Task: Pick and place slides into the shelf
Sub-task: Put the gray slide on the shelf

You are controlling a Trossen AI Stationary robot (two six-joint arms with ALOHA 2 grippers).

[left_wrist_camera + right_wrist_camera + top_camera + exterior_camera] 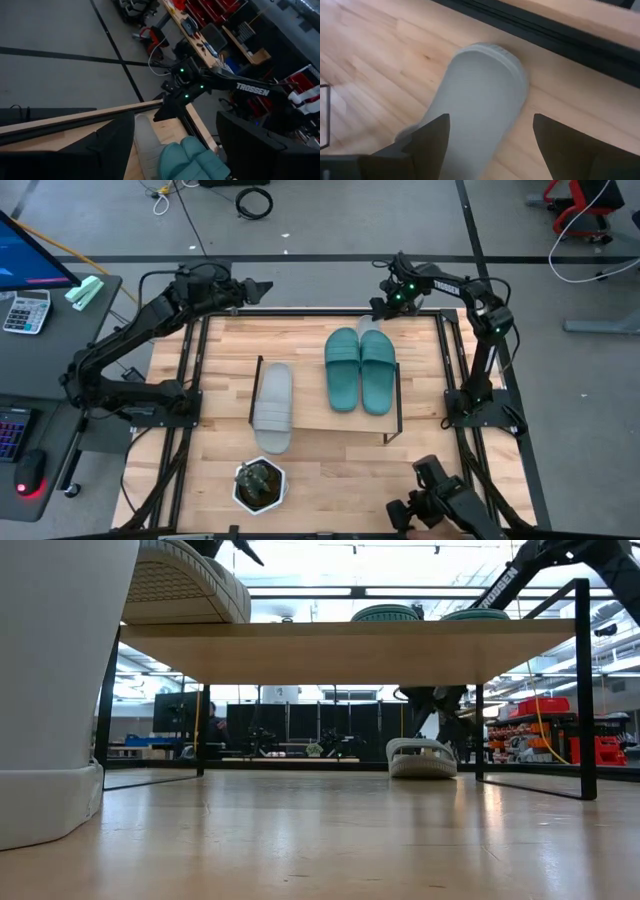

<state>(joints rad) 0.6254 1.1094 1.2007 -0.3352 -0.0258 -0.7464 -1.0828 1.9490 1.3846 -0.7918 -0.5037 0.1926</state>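
Observation:
The shelf stands mid-table. On its board lie one light grey slide and the teal pair. The second grey slide lies sole-down on the tabletop past the shelf's far edge. My right gripper hovers open just above it, one finger on either side. My left gripper is open and raised over the table's far-left edge, pointing toward the right arm.
A plant in a white pot stands near the table's near edge, left of centre. Black frame rails run along the table's sides and far edge. A dark hand-held control arm sits at the near right corner.

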